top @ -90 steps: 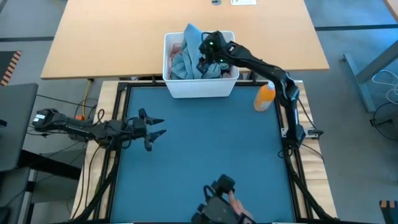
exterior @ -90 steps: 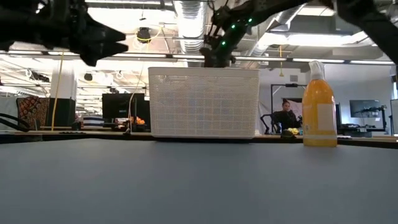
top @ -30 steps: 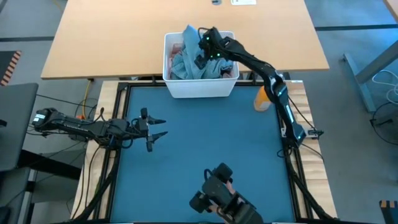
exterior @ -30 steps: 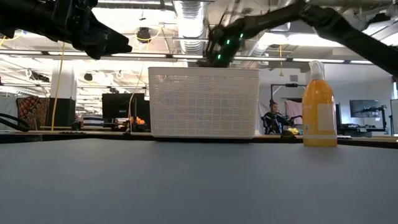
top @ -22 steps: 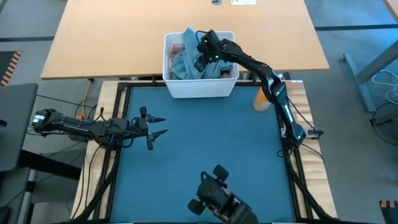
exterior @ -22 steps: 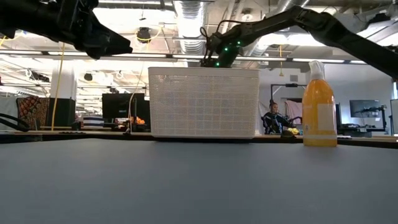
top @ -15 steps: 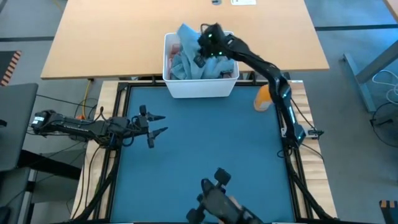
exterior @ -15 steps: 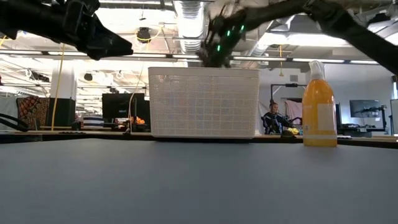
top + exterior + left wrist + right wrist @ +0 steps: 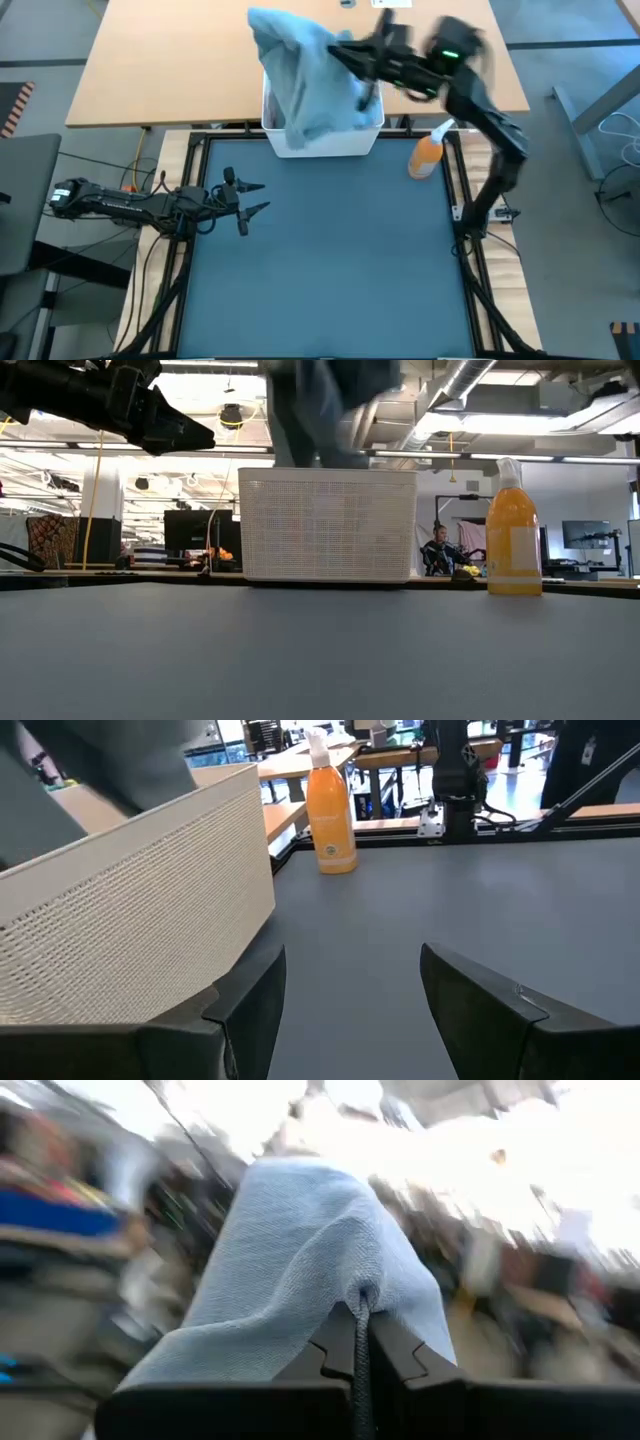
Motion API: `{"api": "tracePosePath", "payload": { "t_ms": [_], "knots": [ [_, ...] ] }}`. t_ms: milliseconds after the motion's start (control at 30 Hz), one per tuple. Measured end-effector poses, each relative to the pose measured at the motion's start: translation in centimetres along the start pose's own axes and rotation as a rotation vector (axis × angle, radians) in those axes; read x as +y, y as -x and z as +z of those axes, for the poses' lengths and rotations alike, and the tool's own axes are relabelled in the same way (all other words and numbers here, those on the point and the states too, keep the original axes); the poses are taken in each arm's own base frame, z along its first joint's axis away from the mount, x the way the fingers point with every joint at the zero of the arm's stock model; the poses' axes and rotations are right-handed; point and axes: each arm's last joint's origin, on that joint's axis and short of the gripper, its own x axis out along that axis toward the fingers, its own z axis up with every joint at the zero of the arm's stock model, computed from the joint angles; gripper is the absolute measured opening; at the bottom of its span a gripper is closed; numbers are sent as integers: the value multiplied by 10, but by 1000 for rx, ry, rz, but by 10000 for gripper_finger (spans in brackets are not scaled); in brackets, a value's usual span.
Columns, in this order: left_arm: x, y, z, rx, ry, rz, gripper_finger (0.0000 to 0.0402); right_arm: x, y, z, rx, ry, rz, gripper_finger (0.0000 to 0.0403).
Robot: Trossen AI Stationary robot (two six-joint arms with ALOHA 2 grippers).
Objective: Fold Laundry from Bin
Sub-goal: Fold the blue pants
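Observation:
A light blue denim garment [image 9: 305, 75] of the laundry is pulled up high over the white bin [image 9: 322, 143], with my right gripper [image 9: 345, 52] shut on it. In the low view the denim [image 9: 320, 410] hangs down behind the rim of the bin [image 9: 327, 525]. The right wrist view shows the denim [image 9: 300, 1250] draped over the shut fingers. My left gripper [image 9: 250, 200] hovers open over the left of the teal mat, empty. Its wrist view looks at the bin's wall [image 9: 130, 940]. My right gripper pinches a bunched fold of the denim [image 9: 352, 1302] between its two fingers, and the cloth drapes over their tips. The fingers reach in from the table's right, high above the bin. The denim hangs slack below them, its lower end [image 9: 300, 125] down in the bin.
An orange spray bottle [image 9: 427, 155] stands at the mat's far right corner, right of the bin. The teal mat [image 9: 330, 260] lies between the two arms. A wooden table [image 9: 160, 60] stands behind the bin.
My right gripper has risen steeply out of the bin and drawn toward the table's right, taking the denim with it. The denim's upper part has been pulled up and spread out above the bin, while its lower end stays inside.

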Motion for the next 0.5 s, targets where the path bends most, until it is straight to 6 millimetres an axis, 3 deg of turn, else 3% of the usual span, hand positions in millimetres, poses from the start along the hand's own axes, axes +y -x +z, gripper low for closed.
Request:
{"api": "tracePosePath", "payload": {
  "t_ms": [100,233,367,500],
  "knots": [
    [0,0,1,-7,3,-5,224,27,24,35,-98,31,91,24],
    [-1,0,1,-10,7,-21,224,55,48,56,-119,57,210,25],
    [-1,0,1,-10,7,-21,224,72,59,62,-90,47,294,25],
    [-1,0,1,-10,15,-21,224,83,63,49,55,57,383,25]
  ]
}}
